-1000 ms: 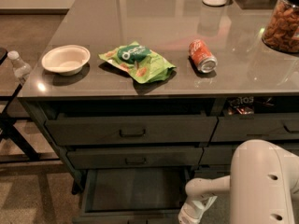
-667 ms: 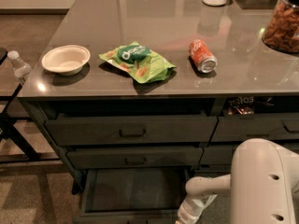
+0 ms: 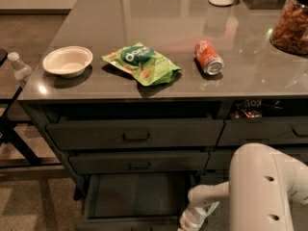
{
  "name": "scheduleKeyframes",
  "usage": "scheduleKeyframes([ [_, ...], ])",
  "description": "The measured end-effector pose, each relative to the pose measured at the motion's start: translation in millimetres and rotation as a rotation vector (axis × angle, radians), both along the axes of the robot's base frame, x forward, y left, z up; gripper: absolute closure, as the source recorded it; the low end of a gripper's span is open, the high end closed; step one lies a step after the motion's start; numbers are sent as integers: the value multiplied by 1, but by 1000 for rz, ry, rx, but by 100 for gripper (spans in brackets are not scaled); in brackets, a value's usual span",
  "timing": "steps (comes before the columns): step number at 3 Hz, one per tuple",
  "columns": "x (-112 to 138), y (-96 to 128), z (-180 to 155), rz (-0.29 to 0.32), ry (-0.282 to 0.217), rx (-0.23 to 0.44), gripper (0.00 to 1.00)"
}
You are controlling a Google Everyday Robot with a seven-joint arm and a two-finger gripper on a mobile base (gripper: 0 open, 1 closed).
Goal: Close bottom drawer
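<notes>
Dim room, countertop (image 3: pixel 163 28) glare, pincer (image 3: pixel 186 223) shadowed at bottom

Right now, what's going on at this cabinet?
A robot arm reaches down beside the bottom drawer, which stands pulled out with its plain interior showing, not yet closed. The gripper sits low at the drawer's right front corner, near the picture's bottom edge. On the countertop lie a white bowl, a green snack bag and a red can on its side, none being handled.
</notes>
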State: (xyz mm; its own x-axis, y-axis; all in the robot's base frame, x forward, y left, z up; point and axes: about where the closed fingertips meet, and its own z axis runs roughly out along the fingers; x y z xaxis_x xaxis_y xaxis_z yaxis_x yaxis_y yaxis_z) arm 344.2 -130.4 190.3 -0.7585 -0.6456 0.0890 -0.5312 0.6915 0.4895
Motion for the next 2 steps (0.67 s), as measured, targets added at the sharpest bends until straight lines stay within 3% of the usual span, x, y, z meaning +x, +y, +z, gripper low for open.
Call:
scheduleKeyframes([
  [1,11,7,-29,-31,-16,-64,100],
  [2,11,8,-31,-39,-22,-70,100],
])
